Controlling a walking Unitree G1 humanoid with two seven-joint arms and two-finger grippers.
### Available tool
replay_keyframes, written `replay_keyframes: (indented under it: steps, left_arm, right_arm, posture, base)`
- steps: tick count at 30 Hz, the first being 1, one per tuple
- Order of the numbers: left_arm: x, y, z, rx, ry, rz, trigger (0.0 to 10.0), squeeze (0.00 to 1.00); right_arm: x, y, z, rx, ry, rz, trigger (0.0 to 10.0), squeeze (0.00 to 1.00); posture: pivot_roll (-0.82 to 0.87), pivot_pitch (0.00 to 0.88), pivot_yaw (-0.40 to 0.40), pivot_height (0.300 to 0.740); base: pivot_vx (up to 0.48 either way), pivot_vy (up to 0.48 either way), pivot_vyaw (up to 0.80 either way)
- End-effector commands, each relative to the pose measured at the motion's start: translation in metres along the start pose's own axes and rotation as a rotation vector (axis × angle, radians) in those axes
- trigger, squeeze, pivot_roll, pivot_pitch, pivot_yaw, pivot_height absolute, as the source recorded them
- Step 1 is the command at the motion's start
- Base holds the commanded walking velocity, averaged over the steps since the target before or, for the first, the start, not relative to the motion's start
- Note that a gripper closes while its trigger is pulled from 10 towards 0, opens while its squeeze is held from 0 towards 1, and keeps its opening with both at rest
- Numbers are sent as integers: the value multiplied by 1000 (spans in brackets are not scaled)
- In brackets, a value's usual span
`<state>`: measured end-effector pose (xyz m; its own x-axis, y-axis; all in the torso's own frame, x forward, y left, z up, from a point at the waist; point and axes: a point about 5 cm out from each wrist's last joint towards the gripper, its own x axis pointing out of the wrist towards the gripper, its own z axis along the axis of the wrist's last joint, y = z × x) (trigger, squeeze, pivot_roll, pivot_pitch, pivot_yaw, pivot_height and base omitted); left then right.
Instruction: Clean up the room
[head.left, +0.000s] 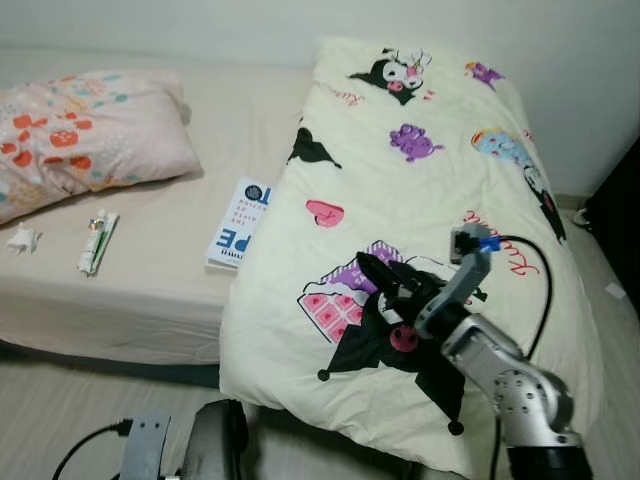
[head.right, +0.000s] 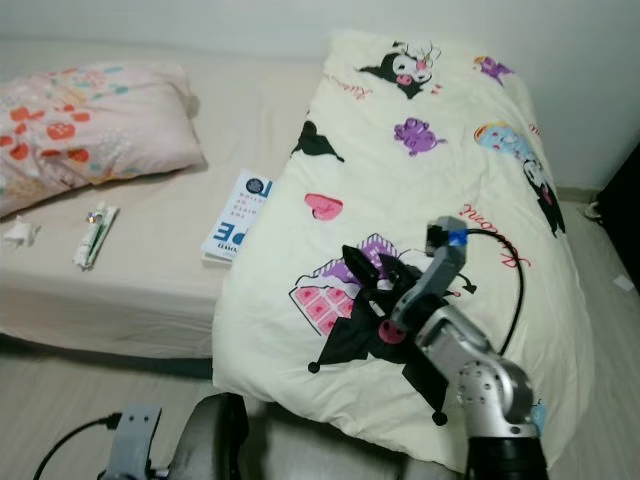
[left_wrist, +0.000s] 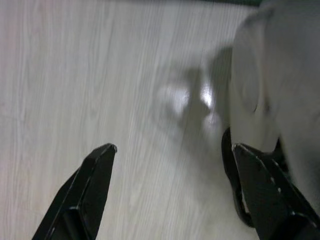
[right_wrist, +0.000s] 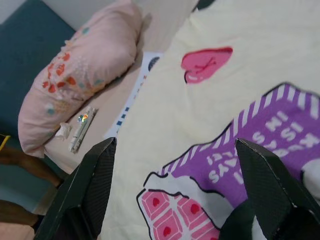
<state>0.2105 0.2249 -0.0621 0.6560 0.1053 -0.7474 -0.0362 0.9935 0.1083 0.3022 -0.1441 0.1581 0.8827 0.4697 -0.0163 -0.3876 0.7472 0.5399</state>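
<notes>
A: The blanket, cream with cartoon prints, is spread over the right side of the bed, its near edge hanging toward the floor

B: And the right gripper?

A: Fingers spread wide, holding nothing, hovering just above the purple print. The left gripper hangs open over the floor

B: How will it handle?

A: Soft, limp and light, I'd say; best pinched at a fold or the near hem. A book sits partly tucked under its left edge, with a tube and a pillow beyond

Home bedroom, bed, pillow, blanket
</notes>
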Motion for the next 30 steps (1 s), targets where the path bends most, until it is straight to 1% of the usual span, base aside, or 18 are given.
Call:
replay_keyframes:
  steps: [1, 6, 8, 10, 11, 12, 13, 14, 17, 25, 30]
  left_arm:
    - [3, -24, 9, -15, -22, -69, 10000, 0]
    - [4, -26, 11, -21, -21, -68, 10000, 0]
    - [3, -25, 7, -15, 1, -59, 10000, 0]
    - [3, -25, 5, -10, 12, -55, 10000, 0]
    - [2, -25, 1, -8, 23, -51, 10000, 0]
    - [2, -25, 1, -8, 23, -51, 10000, 0]
    - [1, -23, -4, 5, 40, -41, 10000, 0]
    - [1, -23, -4, 5, 40, -41, 10000, 0]
    - [0, -20, -13, 5, 67, -27, 10000, 0]
    - [-1, -20, -16, 19, 86, -24, 10000, 0]
    - [-1, -19, -17, 50, 98, -27, 10000, 0]
  right_arm:
    - [3, -4, -10, -18, 16, -21, 10000, 0]
    - [5, -7, -19, -23, 24, -35, 10000, 0]
    - [6, -10, -27, -19, 41, -48, 10000, 0]
    - [6, -11, -30, -17, 49, -54, 10000, 0]
    - [5, -15, -35, -25, 65, -72, 10000, 0]
    - [5, -15, -35, -25, 65, -72, 10000, 0]
    - [5, -21, -41, -24, 80, -89, 10000, 0]
    - [5, -21, -41, -24, 80, -89, 10000, 0]
    - [2, -28, -48, -19, 81, -115, 10000, 0]
    - [2, -34, -50, -18, 81, -128, 10000, 0]
    - [4, -38, -54, -20, 84, -135, 10000, 0]
  posture:
    - [15, 70, 13, 554]
    - [14, 60, 13, 569]
    - [15, 47, 15, 579]
    - [15, 45, 16, 584]
    - [17, 38, 16, 589]
    - [17, 38, 16, 589]
    - [20, 35, 17, 599]
    - [20, 35, 17, 599]
    - [17, 26, 18, 619]
    - [15, 17, 20, 649]
    - [15, 5, 20, 674]
  base:
    - [0, 0, 0]
    - [0, 0, 0]
    - [-276, 0, 0]
    - [-322, 0, 0]
    - [-420, 0, 0]
    - [-420, 0, 0]
    - [-330, 0, 0]
    - [-330, 0, 0]
    - [0, 0, 0]
    - [0, 0, 0]
    - [0, 0, 0]
